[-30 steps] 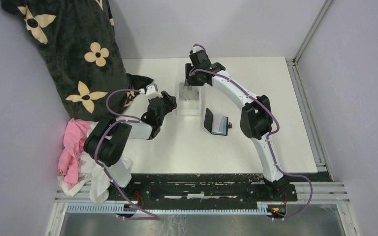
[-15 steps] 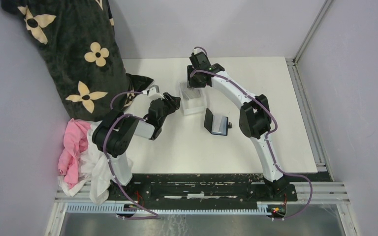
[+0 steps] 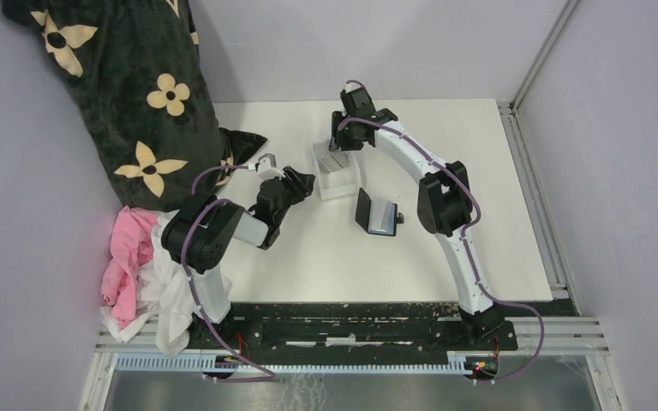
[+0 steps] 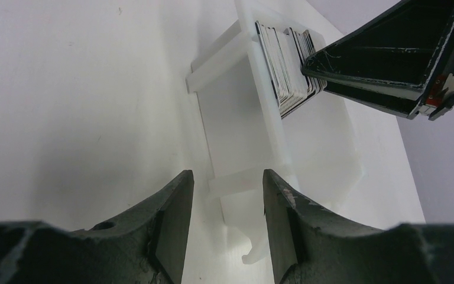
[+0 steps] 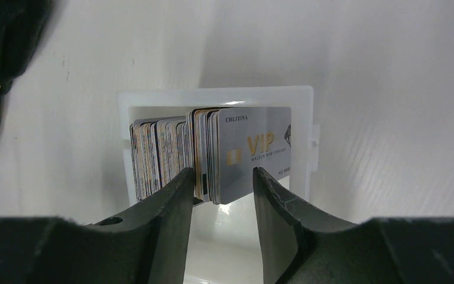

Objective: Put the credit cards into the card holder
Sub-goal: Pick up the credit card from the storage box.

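Credit cards (image 5: 165, 154), thin glossy rectangles fronted by a silver VIP card (image 5: 254, 148), stand on edge, packed into a clear moulded plastic tray (image 5: 213, 97). Right gripper (image 5: 221, 177) hangs over them, jaws apart and empty, straddling the front few. Left gripper (image 4: 227, 180), also spread, brackets the tray's near corner without clamping it. Black bifold card holder (image 3: 377, 212) sits open just beside the tray. Risk: slick cards cling, so several may lift together, or the light tray may tip
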Tool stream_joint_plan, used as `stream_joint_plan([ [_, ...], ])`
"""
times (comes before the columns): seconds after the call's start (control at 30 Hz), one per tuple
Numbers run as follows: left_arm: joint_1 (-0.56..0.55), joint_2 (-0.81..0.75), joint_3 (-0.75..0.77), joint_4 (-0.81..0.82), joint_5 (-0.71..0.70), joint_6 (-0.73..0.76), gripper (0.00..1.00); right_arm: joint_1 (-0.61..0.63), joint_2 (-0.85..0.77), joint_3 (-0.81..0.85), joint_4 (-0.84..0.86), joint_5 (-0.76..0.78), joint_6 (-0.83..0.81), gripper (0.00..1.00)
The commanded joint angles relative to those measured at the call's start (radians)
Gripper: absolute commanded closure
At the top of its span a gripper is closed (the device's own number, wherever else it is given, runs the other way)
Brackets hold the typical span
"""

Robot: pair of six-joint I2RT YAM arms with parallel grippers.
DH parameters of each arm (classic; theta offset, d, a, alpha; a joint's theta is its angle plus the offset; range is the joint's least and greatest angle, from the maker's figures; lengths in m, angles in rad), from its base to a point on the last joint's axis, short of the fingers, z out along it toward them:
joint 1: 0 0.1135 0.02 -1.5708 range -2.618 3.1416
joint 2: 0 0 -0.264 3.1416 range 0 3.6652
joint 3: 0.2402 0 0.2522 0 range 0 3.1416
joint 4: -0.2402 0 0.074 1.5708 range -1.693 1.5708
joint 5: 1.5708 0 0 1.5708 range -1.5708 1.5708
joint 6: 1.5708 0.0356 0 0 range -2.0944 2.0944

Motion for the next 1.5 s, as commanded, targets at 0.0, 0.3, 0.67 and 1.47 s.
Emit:
stream_joint_plan([
  [0.0, -0.001, 0.013, 0.005, 0.07, 0.015, -0.022, 0.46, -0.016, 0.037, 0.038, -0.003, -0.063, -0.02, 0.53],
  [0.3, -0.001, 0.004, 0.01, 0.062, 0.045, -0.025, 0.48, -0.023, -0.02, -0.083, 0.095, -0.177, 0.04, 0.64],
  [0.67, -0.012, -0.003, 0.016, 0.05, 0.053, -0.028, 0.49, -0.011, -0.092, -0.112, 0.097, -0.164, 0.032, 0.79],
  [1.47, -0.013, -0.004, 0.018, 0.048, 0.056, -0.026, 0.49, 0.008, -0.167, -0.142, 0.104, -0.115, 0.012, 0.91],
])
